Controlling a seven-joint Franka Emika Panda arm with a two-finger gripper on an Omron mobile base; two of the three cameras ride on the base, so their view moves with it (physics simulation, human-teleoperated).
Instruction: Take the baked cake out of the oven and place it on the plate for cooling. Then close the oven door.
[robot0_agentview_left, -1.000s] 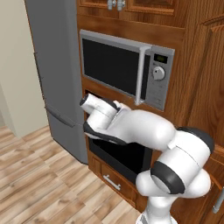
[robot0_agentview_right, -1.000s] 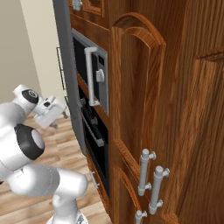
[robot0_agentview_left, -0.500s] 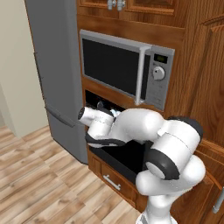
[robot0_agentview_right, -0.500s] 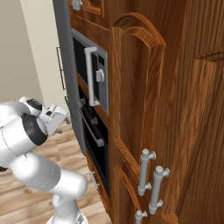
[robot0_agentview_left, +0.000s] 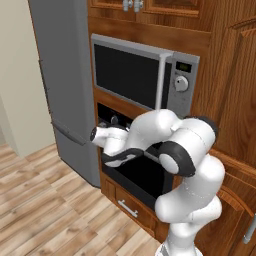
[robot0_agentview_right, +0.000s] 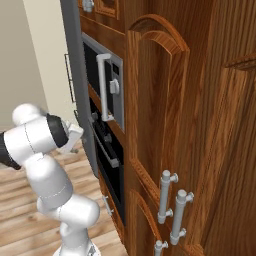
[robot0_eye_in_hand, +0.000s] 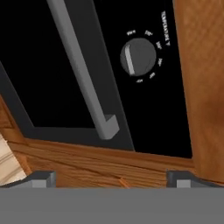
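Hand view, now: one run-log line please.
phase: approach | oven door: shut | bar handle: ungrasped, ahead of jaws | gripper: open, empty | knob: beside handle

Silver-framed microwave (robot0_agentview_left: 142, 77) set into the wood cabinetry (robot0_agentview_left: 230, 90), with upright handle (robot0_agentview_right: 103, 87), round dial (robot0_agentview_left: 181, 83) and small green display (robot0_agentview_left: 183, 66). Tall grey refrigerator (robot0_agentview_left: 65, 85) just beside, on the left. Light wooden floor (robot0_agentview_left: 45, 210) below. Drawer with a metal pull (robot0_agentview_left: 127, 208) low in the cabinet. Two grey bar handles (robot0_agentview_right: 172, 207) on the tall cabinet doors at the right.
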